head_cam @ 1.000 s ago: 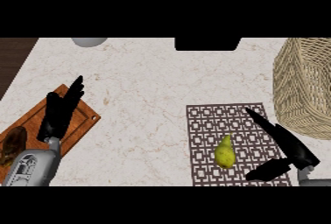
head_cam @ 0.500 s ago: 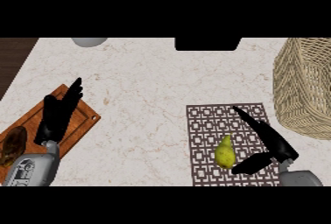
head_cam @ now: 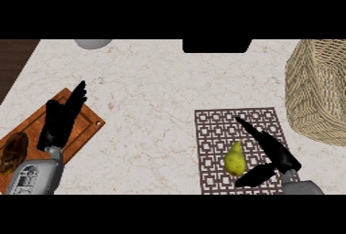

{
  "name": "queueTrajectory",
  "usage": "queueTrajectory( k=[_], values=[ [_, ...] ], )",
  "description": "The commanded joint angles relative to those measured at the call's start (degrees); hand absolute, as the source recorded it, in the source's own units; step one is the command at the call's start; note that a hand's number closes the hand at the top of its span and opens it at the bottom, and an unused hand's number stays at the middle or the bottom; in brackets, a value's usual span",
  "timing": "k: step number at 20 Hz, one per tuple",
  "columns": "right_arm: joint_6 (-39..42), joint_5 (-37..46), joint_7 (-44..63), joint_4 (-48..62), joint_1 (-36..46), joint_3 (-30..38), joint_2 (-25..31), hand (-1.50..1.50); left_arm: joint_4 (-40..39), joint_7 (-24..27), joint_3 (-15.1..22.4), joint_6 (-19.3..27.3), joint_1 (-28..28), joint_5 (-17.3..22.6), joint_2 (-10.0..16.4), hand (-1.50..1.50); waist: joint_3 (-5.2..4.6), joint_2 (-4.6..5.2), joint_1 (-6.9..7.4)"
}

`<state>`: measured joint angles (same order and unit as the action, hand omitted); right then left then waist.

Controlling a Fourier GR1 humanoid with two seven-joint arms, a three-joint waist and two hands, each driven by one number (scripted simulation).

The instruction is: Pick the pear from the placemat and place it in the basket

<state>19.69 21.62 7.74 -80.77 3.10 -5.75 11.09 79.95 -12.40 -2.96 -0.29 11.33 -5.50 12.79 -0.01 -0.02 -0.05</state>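
A yellow-green pear (head_cam: pixel 235 159) lies on the patterned brown placemat (head_cam: pixel 219 128), stem pointing away from me. My right hand (head_cam: pixel 273 153) is open just right of the pear, straight fingers stretched past it and the thumb low by its near end; I cannot tell if it touches the fruit. The wicker basket (head_cam: pixel 317 91) stands at the right edge, beyond the placemat. My left hand (head_cam: pixel 61 119) rests open over the wooden cutting board (head_cam: pixel 84 132) at the left, fingers up.
A dark brown food item (head_cam: pixel 13 151) lies on the cutting board's near left part. At the counter's back edge sit a grey round object (head_cam: pixel 93 43) and a black object (head_cam: pixel 216 45). Marble counter stretches between board and placemat.
My right hand has moved left across the placemat, closing in on the pear, with the thumb now next to its near end. The left hand and the pear have stayed put.
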Motion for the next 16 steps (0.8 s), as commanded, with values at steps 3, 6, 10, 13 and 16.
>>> queueTrajectory(
  k=[3, 6, 10, 13, 16],
  values=[
    [0.5, 1.1, 1.1, -2.1, -1.4, 0.1, -1.6, -1.5, -4.2, 4.2, -1.9, -0.2, 0.1, -1.3, -1.0, 0.0, 0.0, 0.0, -0.07],
    [-2.5, 3.6, -1.6, 7.6, 4.0, 0.0, -4.1, -1.5, -0.5, -3.0, -1.5, -0.9, 3.5, -0.8, -1.1, 0.0, 0.02, 0.03, 0.05],
    [0.7, 4.6, -3.3, 0.5, -2.9, -2.4, -1.5, 1.5, -0.2, 1.5, -2.2, -1.6, -1.6, -1.8, -0.3, 0.0, 0.0, -0.03, -0.08],
    [-8.5, 11.5, -12.3, 11.8, 2.3, -3.2, -2.8, 1.5, -2.0, 1.6, -1.9, -0.1, -0.3, -2.5, -1.8, 0.0, 0.03, 0.09, 0.2],
    [-6.8, 12.9, -6.2, 5.7, 3.6, -4.5, -3.1, 1.5, 0.3, -0.2, -2.7, -2.4, 0.0, -1.6, -0.1, 0.0, 0.01, -0.01, 0.09]
  ],
)
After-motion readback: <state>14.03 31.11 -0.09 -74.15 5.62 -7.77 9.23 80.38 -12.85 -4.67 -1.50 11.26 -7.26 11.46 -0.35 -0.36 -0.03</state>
